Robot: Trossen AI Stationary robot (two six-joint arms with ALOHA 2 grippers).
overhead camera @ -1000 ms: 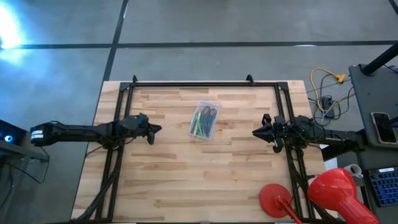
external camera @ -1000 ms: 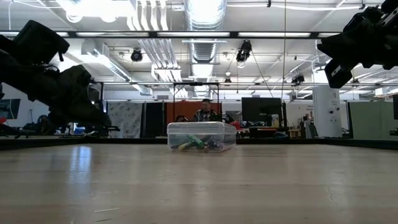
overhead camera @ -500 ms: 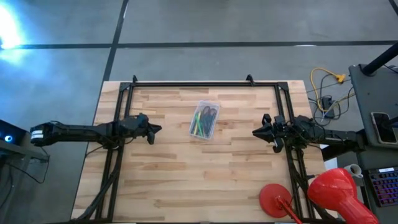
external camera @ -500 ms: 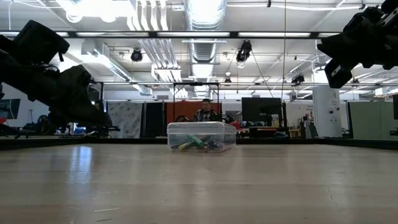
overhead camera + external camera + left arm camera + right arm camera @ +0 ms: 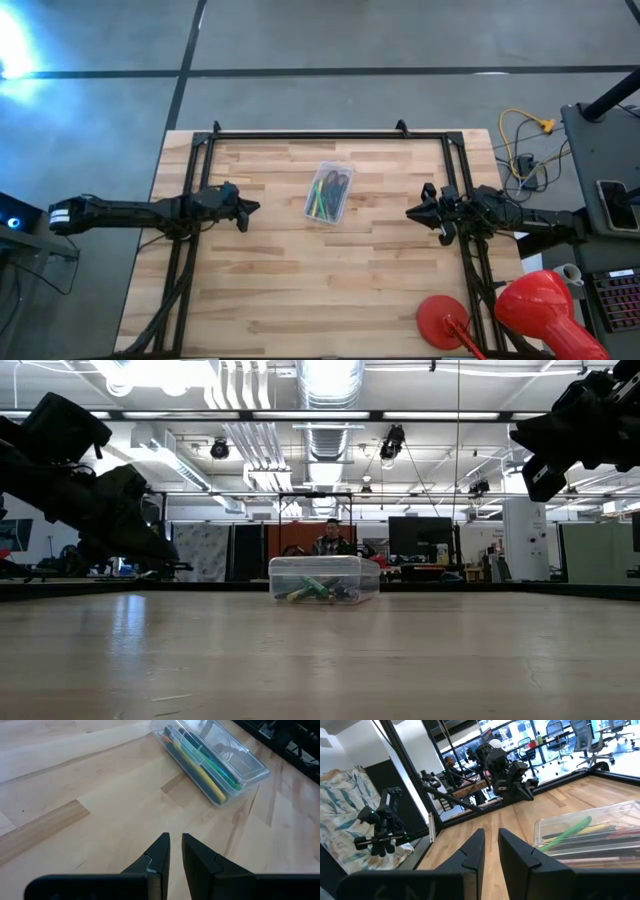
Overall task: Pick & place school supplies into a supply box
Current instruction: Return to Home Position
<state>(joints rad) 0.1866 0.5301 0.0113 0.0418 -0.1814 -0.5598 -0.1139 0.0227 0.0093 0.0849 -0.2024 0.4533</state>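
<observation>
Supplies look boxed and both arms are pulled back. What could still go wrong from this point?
The supply box sits lidded mid-table with the pens lying loose inside, so a knock could jumble them. It lies roughly between the left gripper and the right gripper, both empty with only a narrow gap between the fingers; a sweep inward from either side might catch its thin wall. The red round-based object overhangs the table's near right corner and looks easy to clip.

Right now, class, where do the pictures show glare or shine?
High view: white glare on the grey floor at the far left edge. Low view: bright ceiling lights overhead, and the wooden table shows a pale sheen. Left wrist view: highlights along the clear plastic rectangular box.
</observation>
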